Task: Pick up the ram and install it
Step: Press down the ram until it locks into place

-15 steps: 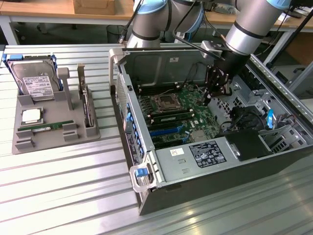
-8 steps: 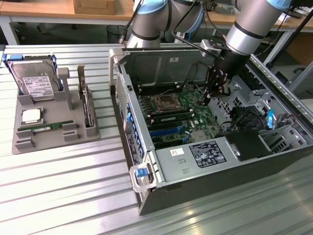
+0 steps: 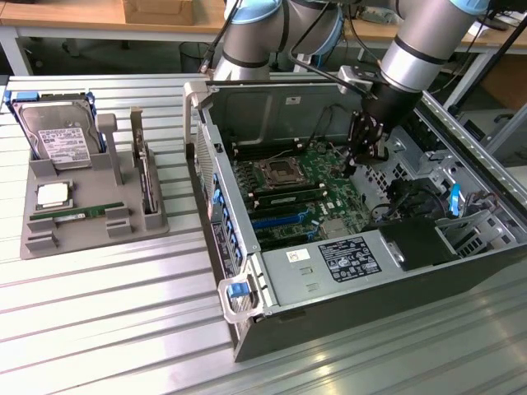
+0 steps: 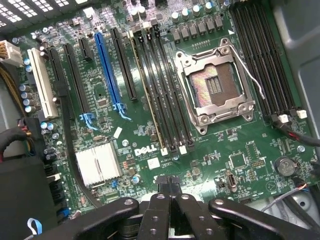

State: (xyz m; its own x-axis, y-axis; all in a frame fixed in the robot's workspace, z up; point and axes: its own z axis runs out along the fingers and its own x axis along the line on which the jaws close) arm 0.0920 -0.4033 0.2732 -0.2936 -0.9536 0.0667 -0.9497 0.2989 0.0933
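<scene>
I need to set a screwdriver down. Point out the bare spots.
Bare slatted table lies in front of the grey parts tray and the computer case. The tray and the motherboard under the gripper are crowded.

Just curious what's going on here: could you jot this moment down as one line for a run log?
pincer: shut, empty, over circuit board in computer case | ram: lying in grey tray, untouched

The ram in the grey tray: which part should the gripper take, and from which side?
Probably the ram's long upper edge near its middle, coming straight down from above. It lies along a slot in the grey tray, with raised blocks at both ends, so the ends look boxed in while the top is exposed. The gripper, shut and empty, hangs over the motherboard inside the case.
</scene>
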